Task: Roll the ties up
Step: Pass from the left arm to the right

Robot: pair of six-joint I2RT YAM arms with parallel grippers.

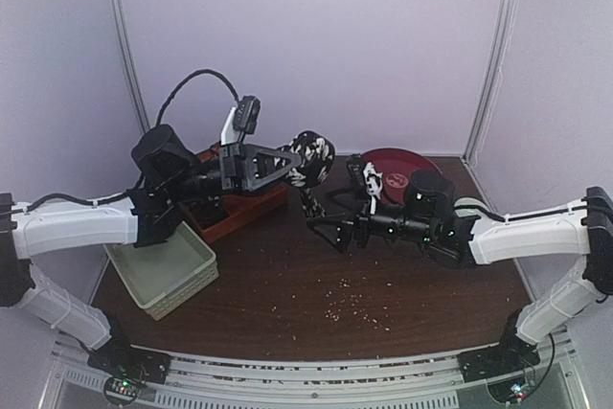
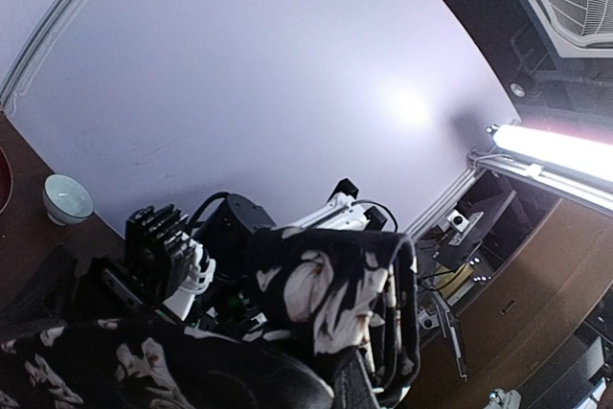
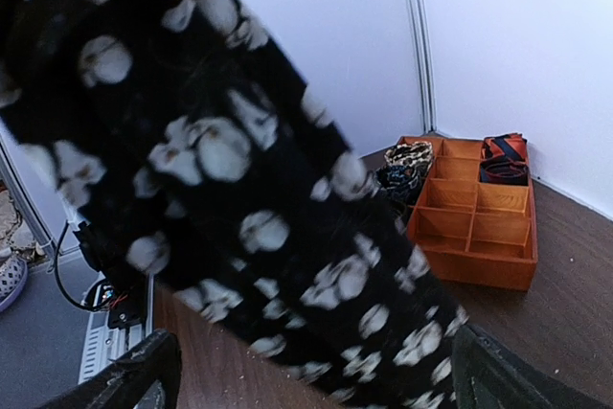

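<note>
Black, white-flowered tie (image 1: 312,152) is held up at far centre. Its coiled end is clamped in the left gripper (image 1: 290,168), and the tail droops between the right gripper (image 1: 331,228) jaws, which stand wide apart. The fabric looks light, limp and slippery. Best to pinch the tail flat, just below the coil.
</note>
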